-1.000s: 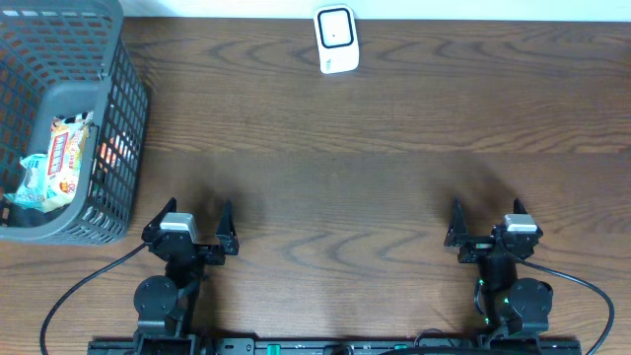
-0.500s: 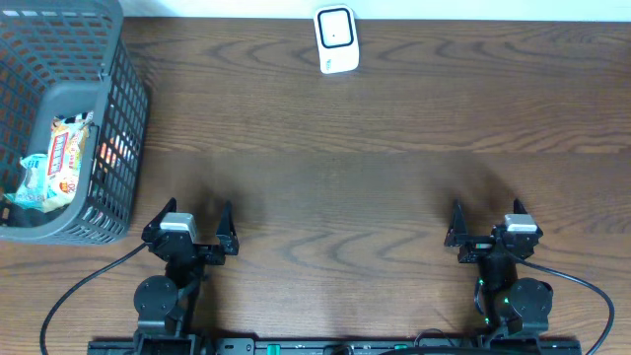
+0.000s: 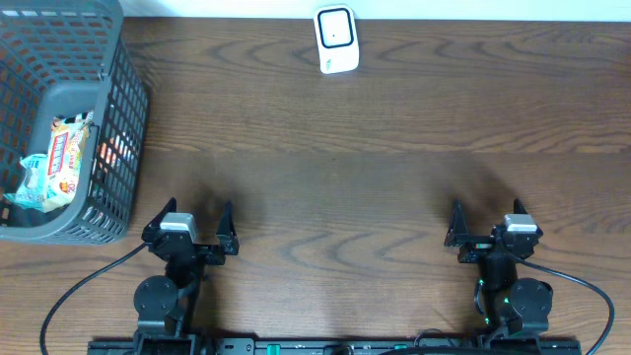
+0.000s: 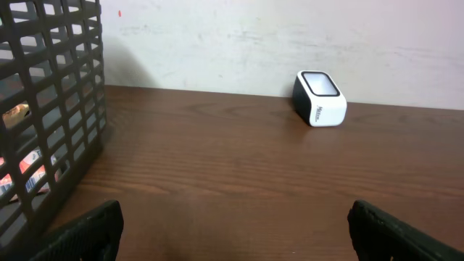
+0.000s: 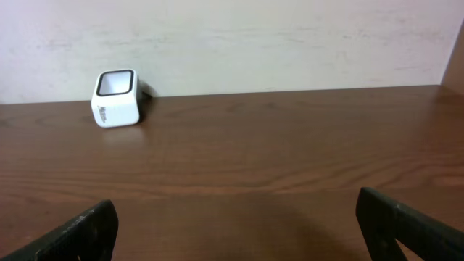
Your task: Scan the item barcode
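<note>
Snack packet (image 3: 61, 163) in basket (image 3: 120, 108), far left, long axis toward-away. Left tool (image 3: 192, 219) nearer, jaws wide, empty; right tool (image 3: 490, 222) likewise, well apart. Scanner (image 3: 335, 39) at counter (image 3: 394, 148) far edge.

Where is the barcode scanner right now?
In the overhead view the white barcode scanner stands at the far edge of the table, about midway across. Its nearest neighbour, the grey basket, sits well off to its left.

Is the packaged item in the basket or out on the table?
In. Overhead, the packet lies on the bottom of the grey basket, inside its mesh walls.
</note>
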Controlling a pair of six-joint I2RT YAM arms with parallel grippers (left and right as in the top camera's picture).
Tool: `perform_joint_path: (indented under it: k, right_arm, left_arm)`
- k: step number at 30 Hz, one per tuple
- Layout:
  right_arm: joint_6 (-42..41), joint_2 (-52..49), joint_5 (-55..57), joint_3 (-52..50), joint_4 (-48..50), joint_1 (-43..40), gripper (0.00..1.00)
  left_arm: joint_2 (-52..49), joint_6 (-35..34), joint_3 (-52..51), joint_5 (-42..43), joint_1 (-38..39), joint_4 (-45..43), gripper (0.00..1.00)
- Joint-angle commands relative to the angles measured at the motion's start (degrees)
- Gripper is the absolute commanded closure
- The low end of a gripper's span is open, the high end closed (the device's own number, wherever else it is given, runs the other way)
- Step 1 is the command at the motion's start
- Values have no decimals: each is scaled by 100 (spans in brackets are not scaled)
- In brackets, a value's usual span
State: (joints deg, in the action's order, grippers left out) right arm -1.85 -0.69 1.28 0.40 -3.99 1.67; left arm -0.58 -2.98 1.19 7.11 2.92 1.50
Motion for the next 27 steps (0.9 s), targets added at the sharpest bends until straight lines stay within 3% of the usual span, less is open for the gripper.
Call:
perform_joint_path:
  k: [1,27]
  right_arm:
    - [83,31,4,-9,-20,-20,1]
    - [85,31,4,-9,-20,-20,1]
  left_arm:
    - [35,-9,-96,13,22,205,2]
    - [35,-9,-96,13,22,205,3]
